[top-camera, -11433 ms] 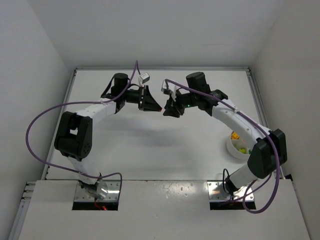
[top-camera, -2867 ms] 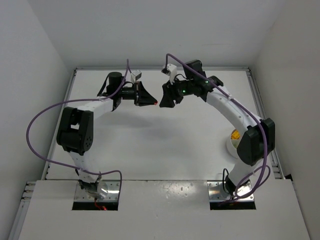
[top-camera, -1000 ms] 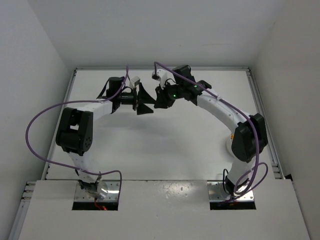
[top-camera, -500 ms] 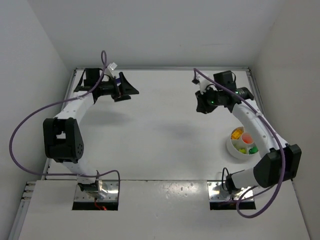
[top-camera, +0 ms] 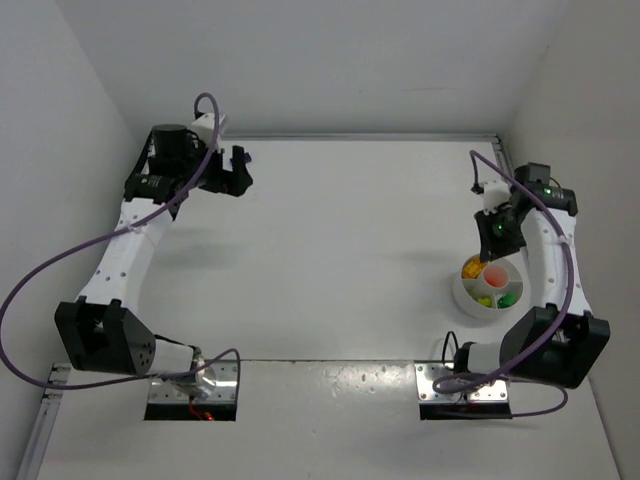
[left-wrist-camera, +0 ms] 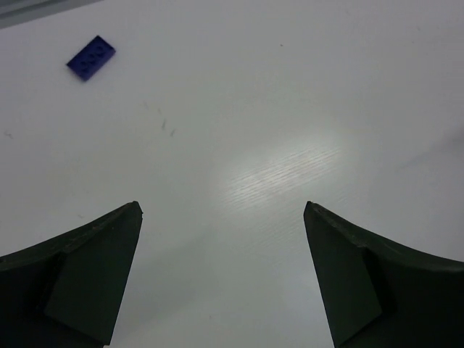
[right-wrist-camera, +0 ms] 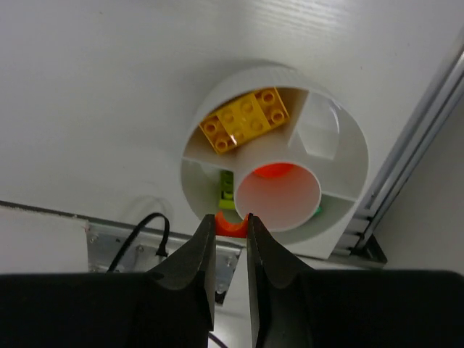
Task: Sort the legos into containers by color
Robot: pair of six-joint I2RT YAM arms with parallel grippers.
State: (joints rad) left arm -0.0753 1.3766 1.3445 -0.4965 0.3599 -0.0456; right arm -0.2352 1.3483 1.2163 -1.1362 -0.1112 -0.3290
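While right fingers [right-wrist-camera: 194, 264] pinch: red-orange lego [right-wrist-camera: 232, 224], over dish [right-wrist-camera: 341, 134] by the table's [top-camera: 330, 250] right edge;
Drop: centre over the middle cup [right-wrist-camera: 279, 199], where red-orange shows; lower, then part;
Left gripper [left-wrist-camera: 222, 208]: spread, empty; blue lego [left-wrist-camera: 92, 57] ahead, far-left corner

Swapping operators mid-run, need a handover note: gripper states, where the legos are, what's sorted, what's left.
Left gripper: open, empty, above the white table. A small blue plastic lego plate lies loose ahead of it.
Right gripper: shut on a small red-orange lego brick, over the round white divided dish.
Done: yellow and orange bricks in one outer section, green brick in another, red-orange showing in the centre cup.
Left: release the held brick, probably into the centre cup, then fetch the blue plate.
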